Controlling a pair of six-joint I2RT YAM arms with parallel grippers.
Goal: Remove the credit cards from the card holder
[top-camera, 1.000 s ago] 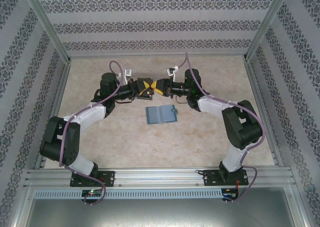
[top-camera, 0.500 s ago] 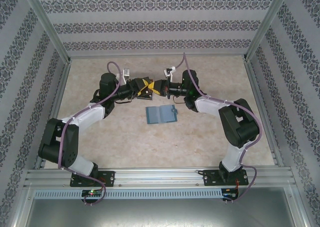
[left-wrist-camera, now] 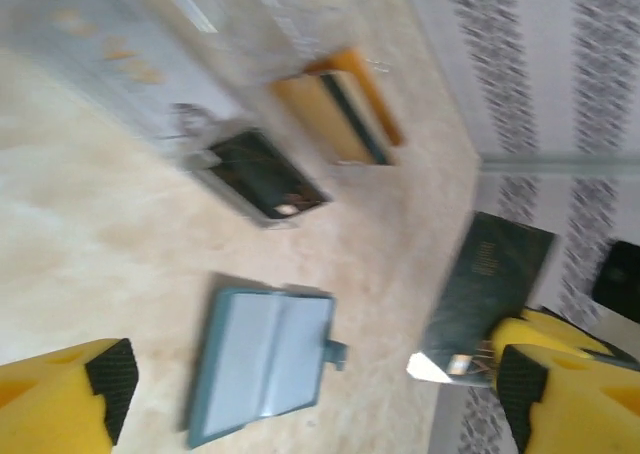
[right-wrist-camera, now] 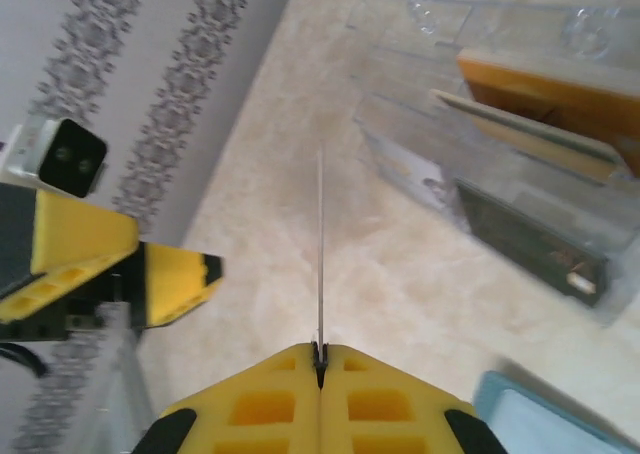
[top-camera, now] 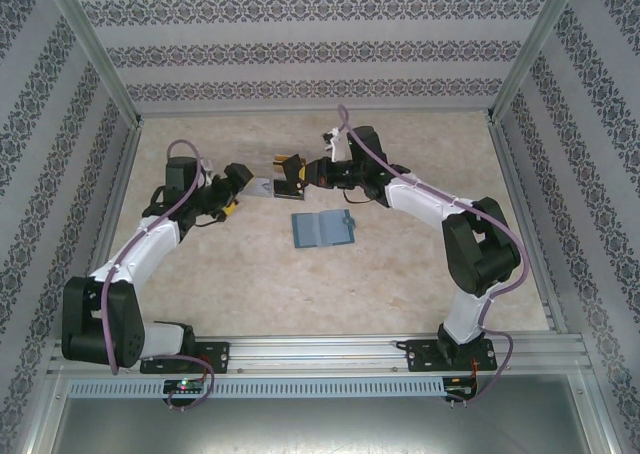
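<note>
The blue-grey card holder (top-camera: 322, 230) lies open and flat on the table, also under my left wrist (left-wrist-camera: 265, 359) and at the corner of the right wrist view (right-wrist-camera: 530, 414). My right gripper (top-camera: 284, 177) (right-wrist-camera: 320, 354) is shut on one thin credit card (top-camera: 262, 186), seen edge-on (right-wrist-camera: 320, 254) and as a dark face (left-wrist-camera: 490, 274). My left gripper (top-camera: 240, 178) (left-wrist-camera: 312, 384) stands open, empty, just left of that card and apart from it. An orange card (left-wrist-camera: 340, 109) and a black card (left-wrist-camera: 262, 174) stand in a clear rack (right-wrist-camera: 420, 104).
The clear rack sits on the table beyond the card holder, toward the back wall, with the orange card (right-wrist-camera: 550, 94) and dark card (right-wrist-camera: 530, 239) in its slots. Patterned walls and metal frame posts (top-camera: 100, 64) enclose the table. Bare table lies in front of the holder.
My left gripper has opened, let go of the card and drawn back to the left. My right gripper has shut on the card.
</note>
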